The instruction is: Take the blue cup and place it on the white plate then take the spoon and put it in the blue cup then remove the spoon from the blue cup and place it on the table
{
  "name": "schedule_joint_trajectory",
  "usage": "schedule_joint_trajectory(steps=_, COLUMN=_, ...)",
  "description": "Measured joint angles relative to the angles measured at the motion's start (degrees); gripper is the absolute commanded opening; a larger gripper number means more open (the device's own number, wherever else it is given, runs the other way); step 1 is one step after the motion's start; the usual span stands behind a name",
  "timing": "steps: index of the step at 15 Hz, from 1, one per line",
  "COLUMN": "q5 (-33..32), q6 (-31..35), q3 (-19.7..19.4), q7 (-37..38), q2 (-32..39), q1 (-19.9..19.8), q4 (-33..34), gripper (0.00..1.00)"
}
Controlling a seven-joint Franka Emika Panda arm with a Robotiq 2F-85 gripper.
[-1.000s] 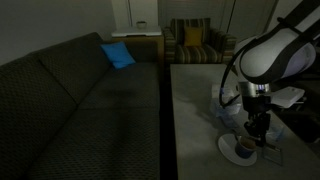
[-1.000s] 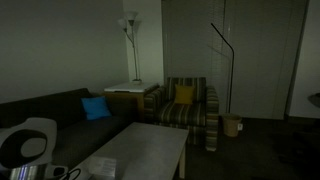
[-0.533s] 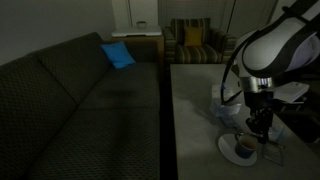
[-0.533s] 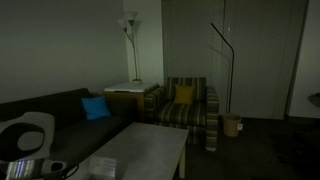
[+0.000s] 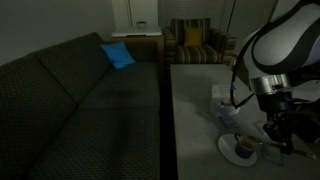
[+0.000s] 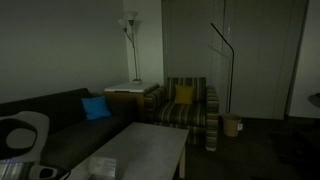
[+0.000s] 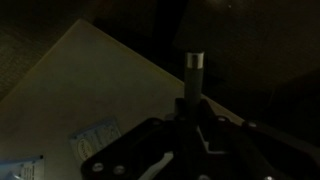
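Nine entries, listed from the left of the scene.

1. Sofa [image 5: 80,100]: dark and patterned, it fills the left side. Its seat edge runs just beside the table's long left edge, with only a narrow dark gap between them.
2. Blue cushion [image 5: 117,55]: sits at the sofa's far end, well apart from my work.
3. Table [image 5: 195,100]: grey top. The far and middle stretches are bare and give me the widest open room. Its right edge is hidden behind the arm.
4. Armchair [image 5: 195,42]: striped, beyond the table's far end.
5. Pale blue-white box [image 5: 222,108]: on the table, just behind the plate. It is too dim for me to read any detail.
6. White plate [image 5: 228,152]: near the table's front right.
7. Blue cup [image 5: 244,147]: upright on the plate.
8. Pincer [image 5: 279,140]: hangs to the right of the cup and apart from it, beyond the plate's right rim. Its jaws are drawn narrow.
9. Spoon [image 7: 193,75]: in the wrist view, a thin pale stem stands out from between the fingers, clamped there. I cannot see its bowl end. In the exterior views it is too small and dark for me to make out.
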Motion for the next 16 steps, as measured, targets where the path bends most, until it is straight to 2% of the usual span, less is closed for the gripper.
schedule_joint_trajectory(steps=9, q5=-0.1, q6=7.7, q3=-0.3, q7=-3.2, q2=2.4, q1=-0.2, q4=-1.1, gripper=0.04)
schedule_joint_trajectory(steps=16, q5=-0.1, q6=6.7, q3=-1.1, q7=-3.8, q2=3.4, q1=-0.3, q4=0.3, gripper=0.04)
